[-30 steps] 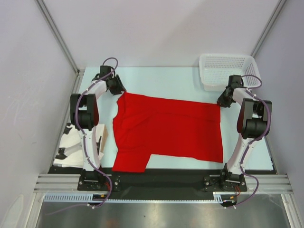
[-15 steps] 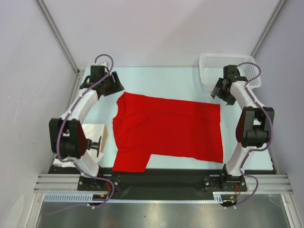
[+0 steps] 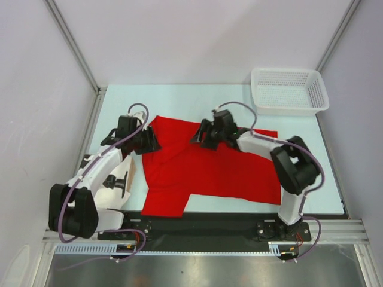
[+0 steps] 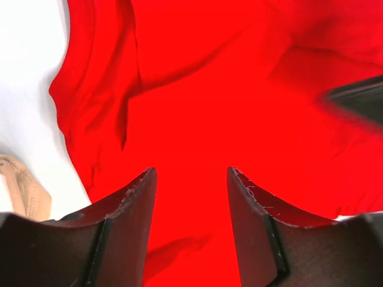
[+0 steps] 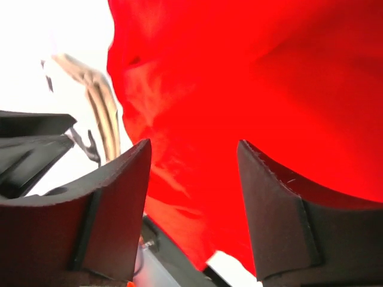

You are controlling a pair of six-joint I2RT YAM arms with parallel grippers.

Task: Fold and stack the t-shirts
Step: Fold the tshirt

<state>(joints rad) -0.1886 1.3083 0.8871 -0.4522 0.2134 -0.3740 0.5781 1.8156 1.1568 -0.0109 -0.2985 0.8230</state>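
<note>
t-shirt (image 3: 233,170) spread on table (image 3: 179,98), centre | basket (image 3: 289,108) behind it at far-right corner (not touching)

A red t-shirt (image 3: 209,167) lies spread, slightly rumpled.

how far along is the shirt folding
Done: nothing; the red t-shirt lies spread out, unfolded. In hand: left gripper and right gripper, both open, hover over its far half, holding nothing. Left: every fold, then stacking.

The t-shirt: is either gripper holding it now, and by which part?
Nothing is held. The left gripper and the right gripper are both open over the t-shirt.
</note>
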